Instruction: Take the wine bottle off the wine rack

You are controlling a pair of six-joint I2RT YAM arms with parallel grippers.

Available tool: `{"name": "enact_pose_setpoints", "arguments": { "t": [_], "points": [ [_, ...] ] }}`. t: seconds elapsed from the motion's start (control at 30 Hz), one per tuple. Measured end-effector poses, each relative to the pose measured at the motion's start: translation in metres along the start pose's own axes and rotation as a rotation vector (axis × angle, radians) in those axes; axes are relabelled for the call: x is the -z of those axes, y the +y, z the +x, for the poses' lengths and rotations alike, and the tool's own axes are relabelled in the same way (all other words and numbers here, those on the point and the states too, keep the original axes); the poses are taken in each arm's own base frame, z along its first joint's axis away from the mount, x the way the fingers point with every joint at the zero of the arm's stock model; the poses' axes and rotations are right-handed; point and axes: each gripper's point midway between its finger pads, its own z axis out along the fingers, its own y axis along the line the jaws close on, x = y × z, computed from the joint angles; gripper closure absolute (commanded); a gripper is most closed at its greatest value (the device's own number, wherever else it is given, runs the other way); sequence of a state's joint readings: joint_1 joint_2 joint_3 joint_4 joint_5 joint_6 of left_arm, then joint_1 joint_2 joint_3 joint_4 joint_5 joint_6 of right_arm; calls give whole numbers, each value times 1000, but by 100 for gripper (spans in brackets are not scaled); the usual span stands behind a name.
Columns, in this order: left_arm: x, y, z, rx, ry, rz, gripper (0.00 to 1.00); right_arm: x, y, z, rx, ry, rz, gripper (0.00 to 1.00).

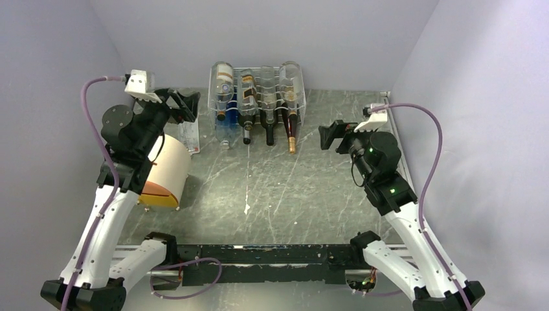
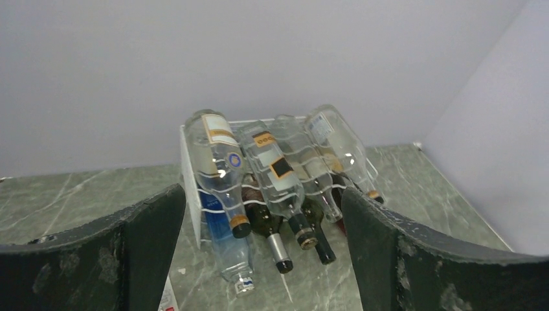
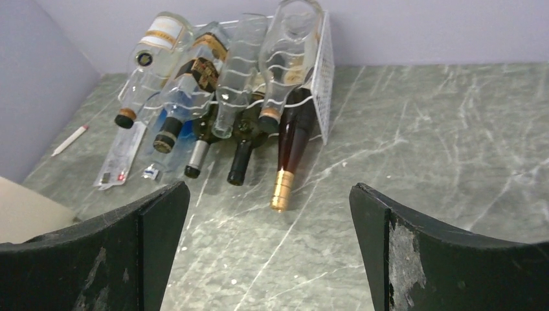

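The white wire wine rack [image 1: 259,83] stands at the back centre against the wall, holding several bottles lying necks toward me. A dark red wine bottle with a gold foil neck [image 1: 291,133] lies in the bottom tier at the right end; it also shows in the right wrist view [image 3: 292,139]. My left gripper [image 1: 188,107] is open and empty, left of the rack, which shows ahead in its own view [image 2: 188,168]. My right gripper [image 1: 331,136] is open and empty, right of the rack and apart from it. The rack's mesh side [image 3: 324,78] faces it.
A cream cylindrical drum [image 1: 169,170] lies under my left arm. A flat white packet [image 1: 189,137] lies left of the rack, also in the right wrist view [image 3: 120,162]. A white pen [image 3: 69,140] lies near the left wall. Walls close in behind and on both sides.
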State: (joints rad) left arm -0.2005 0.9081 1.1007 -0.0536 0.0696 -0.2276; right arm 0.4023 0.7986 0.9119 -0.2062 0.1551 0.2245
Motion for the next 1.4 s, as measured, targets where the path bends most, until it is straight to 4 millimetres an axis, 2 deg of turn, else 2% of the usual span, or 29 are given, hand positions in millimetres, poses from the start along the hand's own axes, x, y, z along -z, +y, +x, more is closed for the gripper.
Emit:
{"name": "enact_pose_setpoints", "arguments": {
  "t": [0.23,0.53,0.7,0.87,1.0,1.13,1.27,1.4],
  "points": [
    [-15,-21,30,-17,122,155,7,-7,11,24,-93,46,-60,0],
    [-36,-33,54,-9,218,257,7,-44,24,73,-164,228,-91,0],
    [-35,-28,68,-25,241,254,7,-64,30,94,-200,314,-92,0],
    [-32,-24,84,-39,275,254,7,-92,35,96,-251,369,-124,0],
    [-30,-26,94,-34,291,278,7,-115,20,95,-338,379,-153,0],
    [-26,-29,104,-20,314,306,7,-135,4,112,-426,432,-174,0],
    [-26,-32,104,-12,316,320,7,-151,10,130,-497,484,-242,0],
    [-26,-33,103,-12,311,327,7,-168,19,142,-560,515,-308,5]
  ]
}}
